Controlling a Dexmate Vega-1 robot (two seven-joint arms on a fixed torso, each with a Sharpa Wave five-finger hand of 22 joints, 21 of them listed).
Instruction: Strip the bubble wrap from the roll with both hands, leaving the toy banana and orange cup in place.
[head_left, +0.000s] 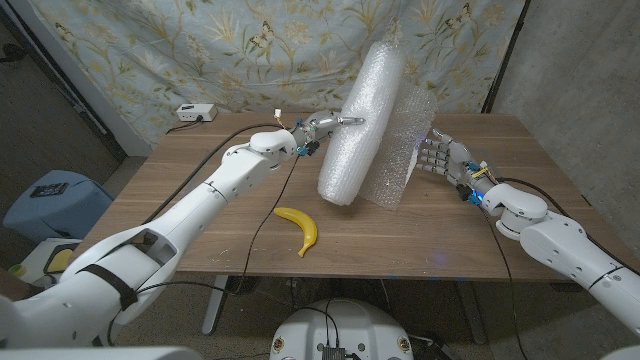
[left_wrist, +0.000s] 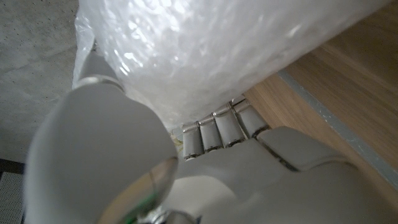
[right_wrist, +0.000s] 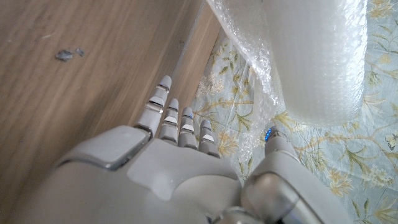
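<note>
A thick white bubble wrap roll (head_left: 362, 110) is held tilted over the table's far middle, its lower end off the wood. My left hand (head_left: 322, 127) grips it from the left side; in the left wrist view the fingers (left_wrist: 217, 127) curl against the roll (left_wrist: 217, 50). A loose sheet (head_left: 405, 150) hangs off the roll's right side. My right hand (head_left: 440, 157) is at that sheet's edge with fingers straight. In the right wrist view the sheet (right_wrist: 258, 68) drops between thumb and fingers (right_wrist: 180, 127) with a gap showing. The yellow toy banana (head_left: 300, 228) lies near the front.
The wooden table (head_left: 200, 220) has bare wood on its left and front right. A white power box (head_left: 195, 112) with a cable sits at the far left corner. A floral curtain hangs behind. A blue bin (head_left: 50, 200) stands on the floor to the left.
</note>
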